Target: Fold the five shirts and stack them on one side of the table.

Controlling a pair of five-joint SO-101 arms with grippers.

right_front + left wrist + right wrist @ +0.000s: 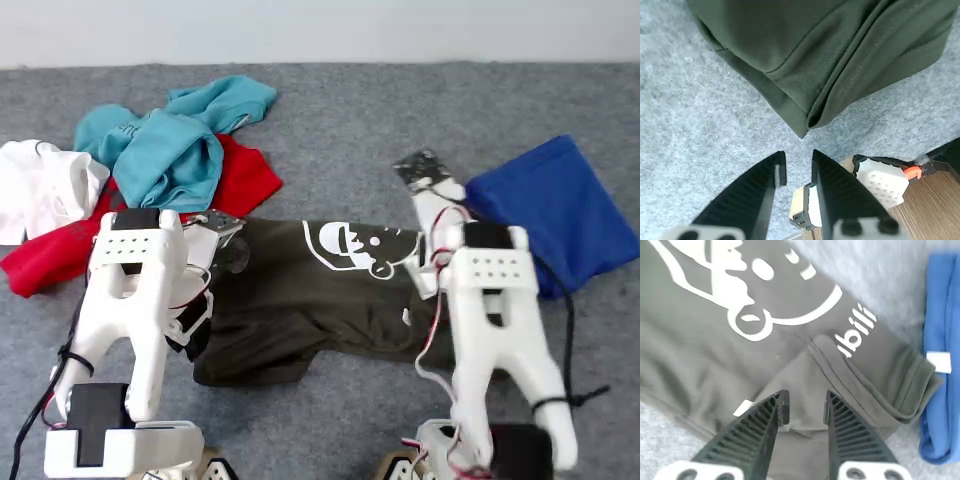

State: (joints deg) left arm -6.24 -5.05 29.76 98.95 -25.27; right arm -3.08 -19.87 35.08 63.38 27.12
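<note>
Room to pass over the grey carpet (350,120) at twelve o'clock of the dark shirt (320,300); the shirt pile (170,160) crowds ten o'clock; the blue shirt (555,210) blocks two o'clock.

The desk (400,110) is mostly covered in a grey felt-like covering (690,125) (rather fuzzy seen close up). A plain pale wall (320,30) runs behind its far edge. Beyond the felt's near edge, a brown wood-grain surface (935,205) shows.

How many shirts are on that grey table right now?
5: white shirt far left, red shirt beside it, teal shirt lying on the red, dark olive printed shirt in the centre, folded blue shirt at right.
</note>
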